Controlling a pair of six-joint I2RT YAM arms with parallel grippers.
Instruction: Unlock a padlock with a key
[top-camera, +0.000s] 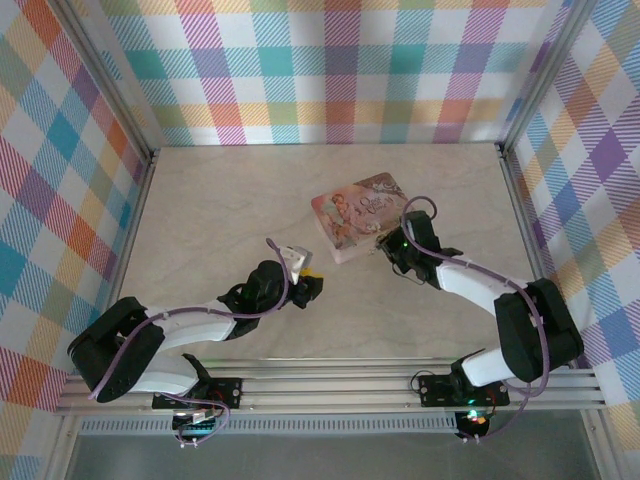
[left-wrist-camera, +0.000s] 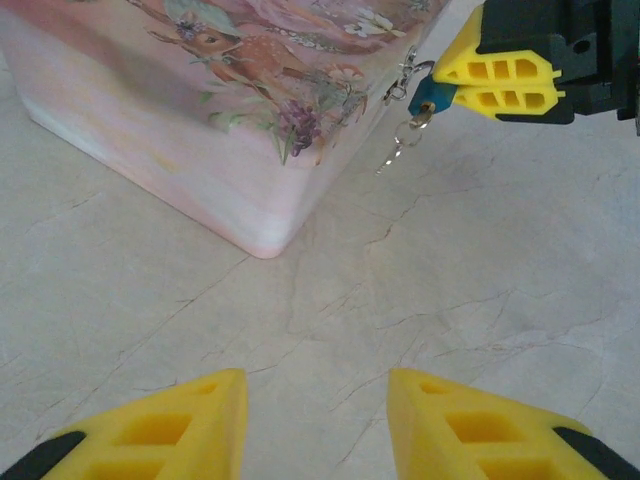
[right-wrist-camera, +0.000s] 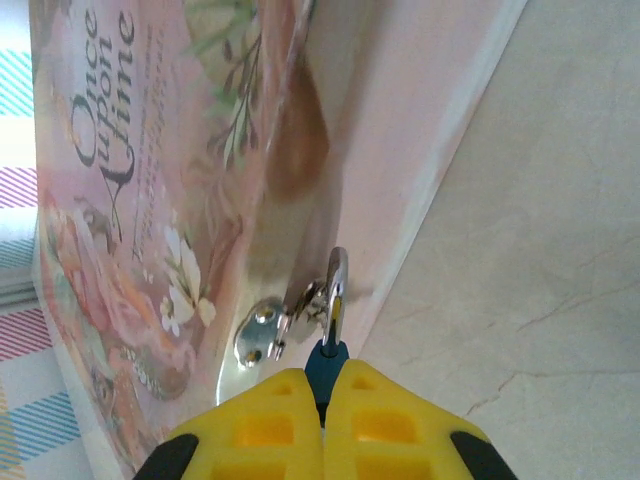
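Note:
The padlock (right-wrist-camera: 327, 362) has a small blue body, and its silvery shackle (right-wrist-camera: 337, 290) is hooked through the metal hasp (right-wrist-camera: 262, 332) on the pink tin's side. My right gripper (right-wrist-camera: 322, 405) is shut on the blue body; it lies against the tin's near long side in the top view (top-camera: 386, 244). In the left wrist view the padlock (left-wrist-camera: 432, 96) sticks out of those yellow fingers (left-wrist-camera: 505, 85), and the key (left-wrist-camera: 402, 140), thin and on a small ring, hangs from its lower end. My left gripper (left-wrist-camera: 317, 405) is open over bare table, a short way off to the tin's left (top-camera: 314, 283).
The pink illustrated tin (top-camera: 355, 212) lies flat at the table's middle right, one corner toward my left gripper (left-wrist-camera: 265, 235). Plaid walls and metal rails bound the marbled table (top-camera: 230, 200) on three sides.

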